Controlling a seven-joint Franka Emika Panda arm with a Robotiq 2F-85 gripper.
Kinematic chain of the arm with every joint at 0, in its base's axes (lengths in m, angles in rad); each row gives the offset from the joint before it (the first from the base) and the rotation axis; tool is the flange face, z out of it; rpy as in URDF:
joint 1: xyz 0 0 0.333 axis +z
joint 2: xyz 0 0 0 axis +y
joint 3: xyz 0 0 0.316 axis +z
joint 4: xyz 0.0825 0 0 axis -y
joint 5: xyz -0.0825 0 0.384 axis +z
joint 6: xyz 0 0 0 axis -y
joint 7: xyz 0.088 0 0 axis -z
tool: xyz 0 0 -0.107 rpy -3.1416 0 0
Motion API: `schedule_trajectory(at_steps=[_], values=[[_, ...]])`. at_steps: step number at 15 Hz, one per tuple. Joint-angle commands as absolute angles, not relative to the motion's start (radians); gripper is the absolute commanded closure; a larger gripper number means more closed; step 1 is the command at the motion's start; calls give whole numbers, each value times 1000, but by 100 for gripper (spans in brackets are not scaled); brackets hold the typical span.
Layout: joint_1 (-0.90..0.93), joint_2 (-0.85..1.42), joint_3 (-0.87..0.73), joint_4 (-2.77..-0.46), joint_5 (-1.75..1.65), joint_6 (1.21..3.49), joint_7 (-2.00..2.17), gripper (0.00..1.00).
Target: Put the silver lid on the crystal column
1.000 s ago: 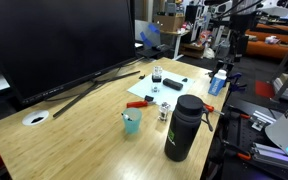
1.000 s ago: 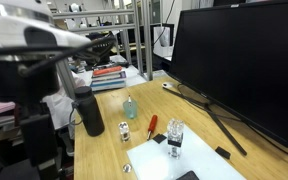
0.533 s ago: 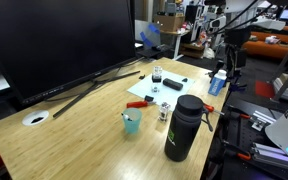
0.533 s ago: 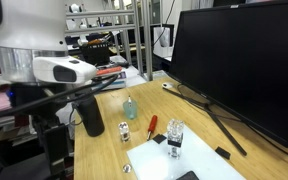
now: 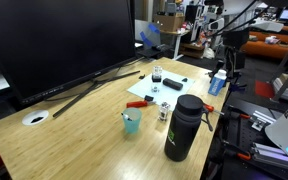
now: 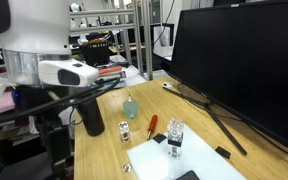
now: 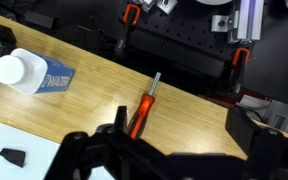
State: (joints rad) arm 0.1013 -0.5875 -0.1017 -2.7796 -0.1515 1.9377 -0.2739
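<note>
The crystal column (image 5: pixel 157 76) is a small upright clear cylinder, dark below its top, standing on a white sheet; it also shows in an exterior view (image 6: pixel 174 137). A small silvery round piece (image 6: pixel 126 168), apparently the silver lid, lies on the wood beside the sheet. My gripper (image 5: pixel 230 66) hangs above the table's far end, well away from the column. In the wrist view my gripper (image 7: pixel 179 135) is open and empty, over bare wood next to an orange-handled screwdriver (image 7: pixel 142 112). Column and lid are outside the wrist view.
A tall black bottle (image 5: pixel 183 128) and a teal cup (image 5: pixel 132 122) stand near the table's front. Another small clear piece (image 5: pixel 165 112) stands between them. A white water bottle (image 7: pixel 16 70) stands by the edge. A large monitor (image 5: pixel 64 40) lines one side.
The arm has come down and shifted toward the table's end during the last second; since half a second ago it has barely moved. Nothing on the table has moved.
</note>
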Motion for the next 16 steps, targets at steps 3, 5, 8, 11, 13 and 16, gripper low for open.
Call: schedule_trajectory(at_steps=[3,5,8,11,13,16], values=[[108,-289,-48,-2707,-40,2167,-175,0],[117,-178,-40,-2667,46,2239,-174,0],[109,-49,-24,-2601,169,2351,-172,0],[96,-69,-6,-2628,124,2336,-180,0],[97,-81,-6,-2634,124,2335,-180,0],[95,-86,-4,-2642,109,2370,-163,0]])
